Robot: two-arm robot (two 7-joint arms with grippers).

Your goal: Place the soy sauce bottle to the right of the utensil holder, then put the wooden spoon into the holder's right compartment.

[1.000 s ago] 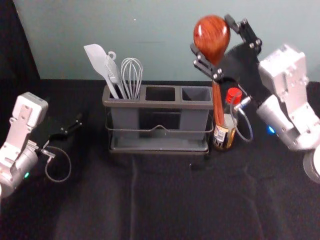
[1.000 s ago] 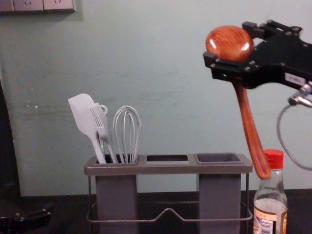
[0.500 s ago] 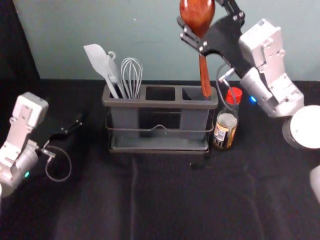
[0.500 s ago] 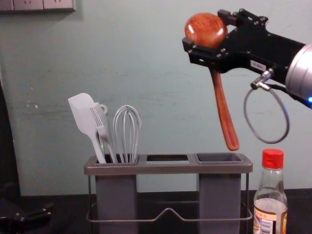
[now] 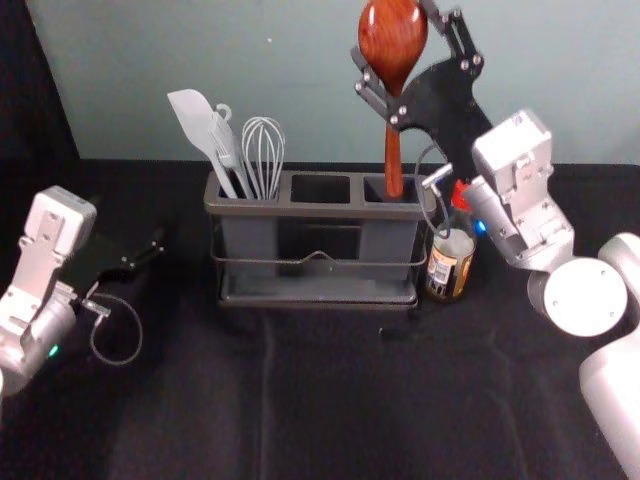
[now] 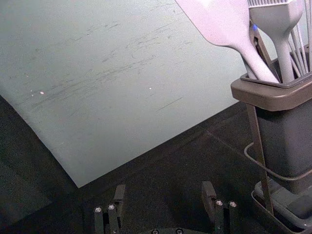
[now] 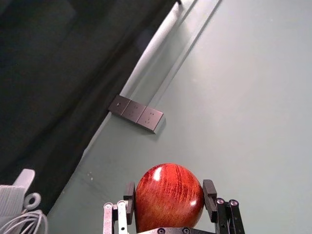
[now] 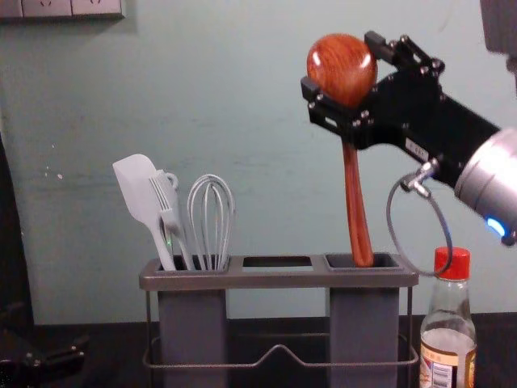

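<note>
Right pincer point(image 8: 342, 66) pinches the wooden spoon point(image 8: 360, 234) by its bowl point(image 8: 335, 69), handle point(image 8: 354, 186) hanging down at the mouth of the right compartment point(image 8: 363, 331).
The soy sauce bottle point(image 8: 448, 331) stands upright just beside the utensil holder point(image 8: 279, 279), on its right, so the first step looks done and the spoon's insertion is in hand; whether the handle's end is below the rim, I cannot tell. Next calls for a small alignment if needed, then a straight, gentle lowering, letting go only once the handle is well inside; a tilt could catch the rim. The left pincer point(image 6: 164, 187) is parked, spread and holding nothing, left of the holder.
</note>
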